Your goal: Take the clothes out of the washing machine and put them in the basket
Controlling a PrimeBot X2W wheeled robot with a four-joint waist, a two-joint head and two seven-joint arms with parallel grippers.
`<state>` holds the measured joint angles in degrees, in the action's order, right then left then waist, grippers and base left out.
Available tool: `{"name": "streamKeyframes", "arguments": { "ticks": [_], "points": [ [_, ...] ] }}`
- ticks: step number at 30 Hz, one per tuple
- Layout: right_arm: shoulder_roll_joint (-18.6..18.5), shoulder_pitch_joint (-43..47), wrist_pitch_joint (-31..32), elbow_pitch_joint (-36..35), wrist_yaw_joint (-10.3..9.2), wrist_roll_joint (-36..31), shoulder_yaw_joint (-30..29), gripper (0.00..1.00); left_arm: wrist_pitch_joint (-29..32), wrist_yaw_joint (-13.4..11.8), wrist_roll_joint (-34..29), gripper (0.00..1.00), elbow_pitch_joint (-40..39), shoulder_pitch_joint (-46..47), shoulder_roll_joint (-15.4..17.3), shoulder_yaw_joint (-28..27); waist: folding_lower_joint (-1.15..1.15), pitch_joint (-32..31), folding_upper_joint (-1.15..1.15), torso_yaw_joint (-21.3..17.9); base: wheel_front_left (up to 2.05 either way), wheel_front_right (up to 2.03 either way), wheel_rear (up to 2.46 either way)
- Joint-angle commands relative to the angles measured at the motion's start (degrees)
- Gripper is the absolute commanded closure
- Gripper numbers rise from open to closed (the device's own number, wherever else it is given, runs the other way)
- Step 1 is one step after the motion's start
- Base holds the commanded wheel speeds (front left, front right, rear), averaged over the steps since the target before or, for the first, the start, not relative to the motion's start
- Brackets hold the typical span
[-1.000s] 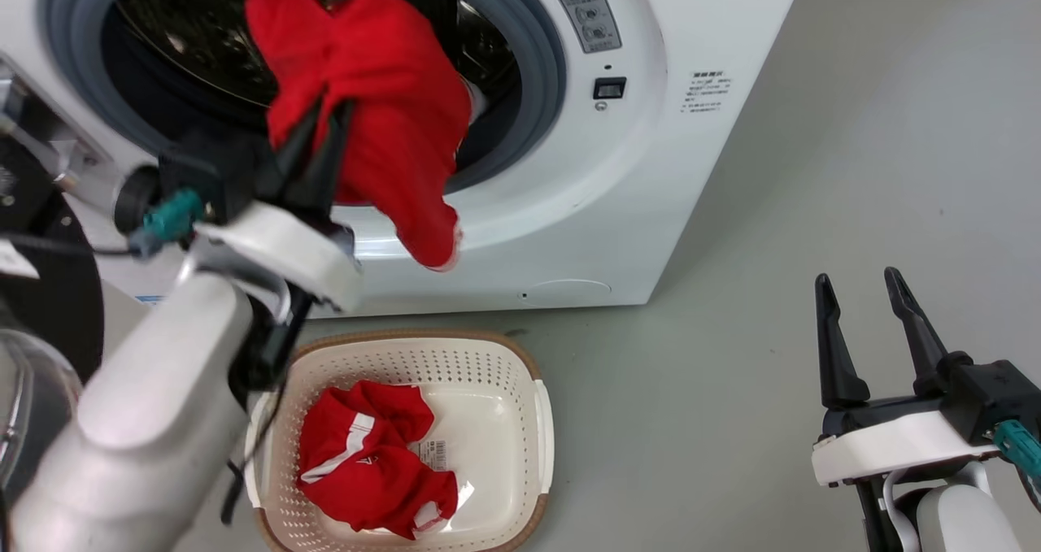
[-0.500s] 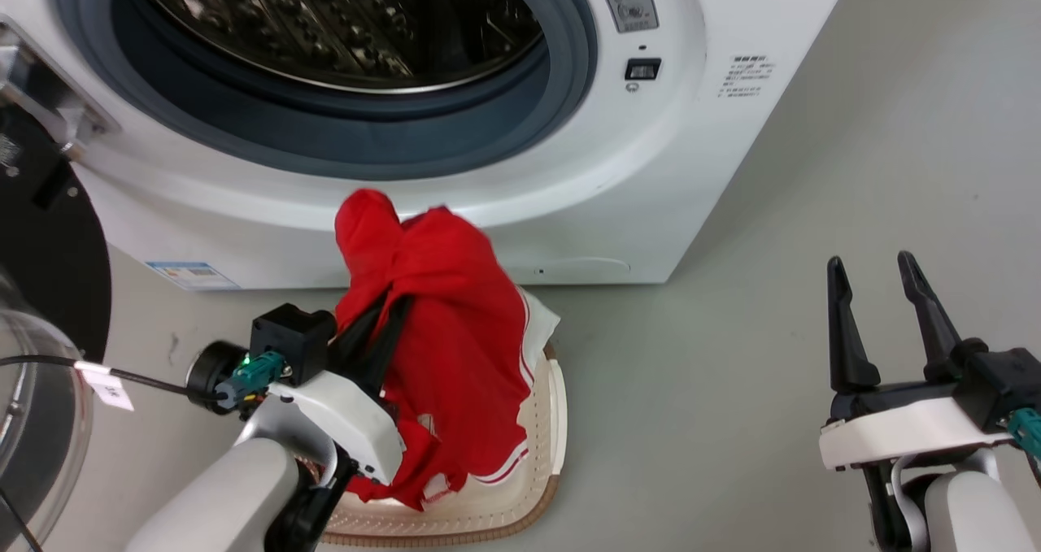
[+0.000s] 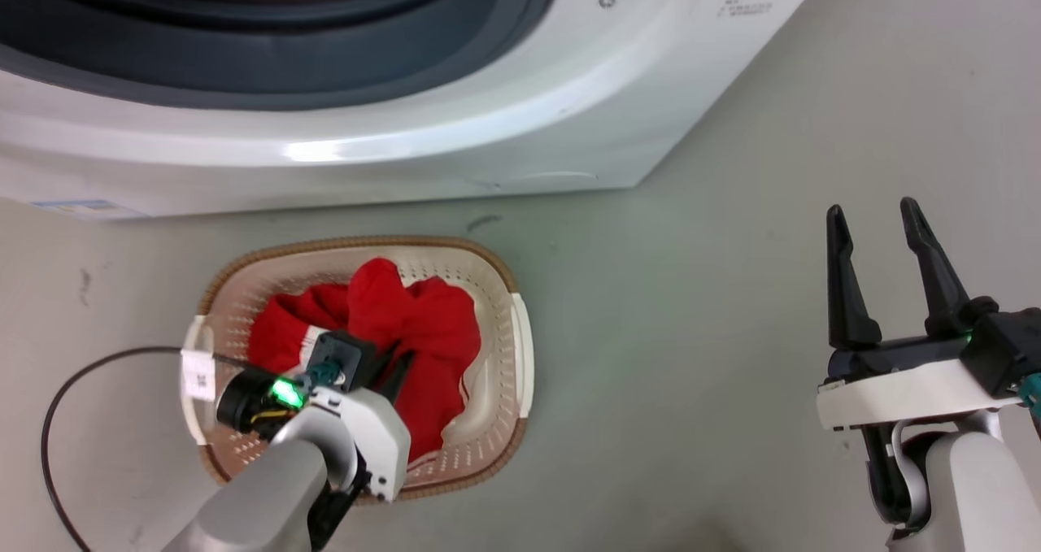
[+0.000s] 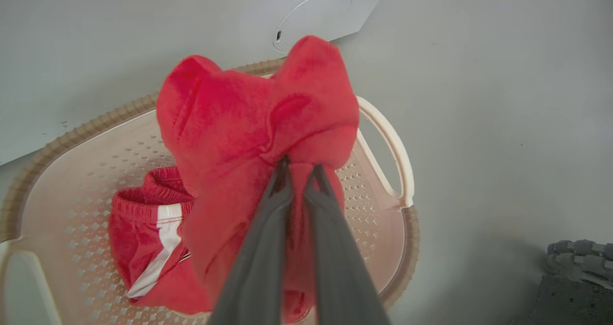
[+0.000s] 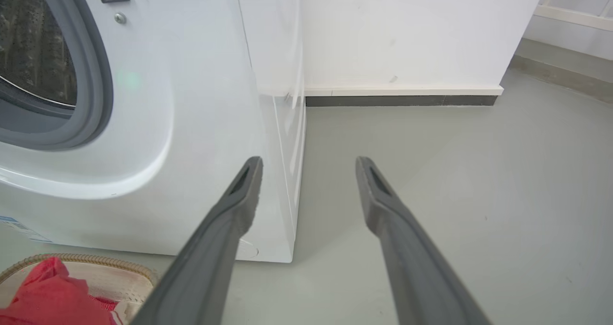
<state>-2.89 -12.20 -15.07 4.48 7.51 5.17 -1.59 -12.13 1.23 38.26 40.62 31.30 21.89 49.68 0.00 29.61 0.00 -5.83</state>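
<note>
The jaws of the left gripper (image 4: 300,164) are pinched nearly shut on a fold of a red garment (image 4: 249,119). Its bunched top is held above the fingertips and the rest is draped down into the basket (image 3: 520,349). The jaws of the right gripper (image 3: 872,208) are spread wide with nothing between them, over the bare floor (image 3: 691,332) well to the right of the basket.

A second ago this garment was being drawn out at the porthole (image 3: 244,80); half a second ago it was hung over the basket's far rim. It has now been lowered inside, over the right half, partly on top of a second red garment (image 4: 143,229), white-striped, which lies towards the left side. The head camera has also been tilted down, so the machine's shift in that view is not its own. The carrying is judged finished, and only the release is left.

The left forearm (image 3: 260,495) is reached in over the near rim, wrist low. The fingers (image 4: 258,248) are pointed slantwise down and away towards the washing machine (image 3: 407,154), which stands just beyond the far rim.
</note>
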Motion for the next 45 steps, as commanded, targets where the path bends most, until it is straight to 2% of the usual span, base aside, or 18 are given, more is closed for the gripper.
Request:
{"name": "streamKeyframes", "arguments": {
  "ticks": [1, 8, 17, 27, 34, 35, 36, 41, 45],
  "points": [
    [0.03, -1.12, -0.16, -0.39, -0.04, 0.63, 0.08, 0.0, -0.6, 0.32, -0.24, 1.0, 1.14, 1.77, -0.54, -0.19, 0.0, 3.45, 0.0, -2.01, 0.0, 0.0, 0.0],
    [0.05, -2.56, -0.15, -1.6, -0.04, 1.38, 0.55, 0.0, -2.12, 2.5, -2.41, 1.0, 11.91, 9.11, -3.53, 0.56, 0.0, 10.4, 0.0, -3.55, 0.0, 0.0, 0.0],
    [0.03, -4.39, -0.15, -3.2, -0.04, 2.53, 2.15, 0.0, -2.38, 4.13, -2.1, 1.0, 24.63, 14.7, -3.46, 0.24, 0.0, 16.95, 0.0, -6.96, 0.0, 0.0, 0.0],
    [0.04, -4.35, -0.15, -4.8, -0.04, 2.82, 2.91, 0.0, -3.04, 4.54, -1.31, 1.0, 29.01, 19.15, -4.25, -1.38, 0.0, 22.31, 0.0, -7.69, 0.0, 0.0, 0.0],
    [0.04, -5.3, -0.15, -4.87, -0.04, 2.56, 3.04, 0.0, -3.04, 4.09, -1.88, 1.0, 30.54, 21.22, -4.78, -1.32, 0.0, 23.24, 0.0, -7.37, 0.0, 0.0, 0.0],
    [0.03, -5.46, -0.15, -4.78, -0.04, 2.6, 3.12, 0.0, -3.05, 3.42, -2.17, 0.68, 30.0, 21.71, -4.62, -1.58, 0.0, 23.18, 0.0, -7.39, 0.0, 0.0, 0.0],
    [0.03, -5.74, -0.15, -4.75, -0.04, 2.92, 3.14, 0.0, -3.05, 3.06, -2.37, 0.0, 29.52, 21.74, -4.49, -1.75, 0.0, 23.07, 0.0, -7.45, 0.0, 0.0, 0.0],
    [0.03, -5.79, -0.15, -3.77, -0.04, 3.16, 3.05, 0.0, -3.06, 4.19, -3.23, 0.0, 28.89, 19.66, -4.79, -1.15, 0.0, 20.99, 0.0, -7.43, 0.0, 0.0, 0.0],
    [0.03, -5.9, -0.15, -2.76, -0.04, 2.55, 2.33, 0.0, -3.07, 3.8, -2.93, 0.0, 26.28, 17.44, -5.36, -3.19, 0.0, 16.18, 0.0, -6.22, 0.0, 0.0, 0.0]
  ]
}}
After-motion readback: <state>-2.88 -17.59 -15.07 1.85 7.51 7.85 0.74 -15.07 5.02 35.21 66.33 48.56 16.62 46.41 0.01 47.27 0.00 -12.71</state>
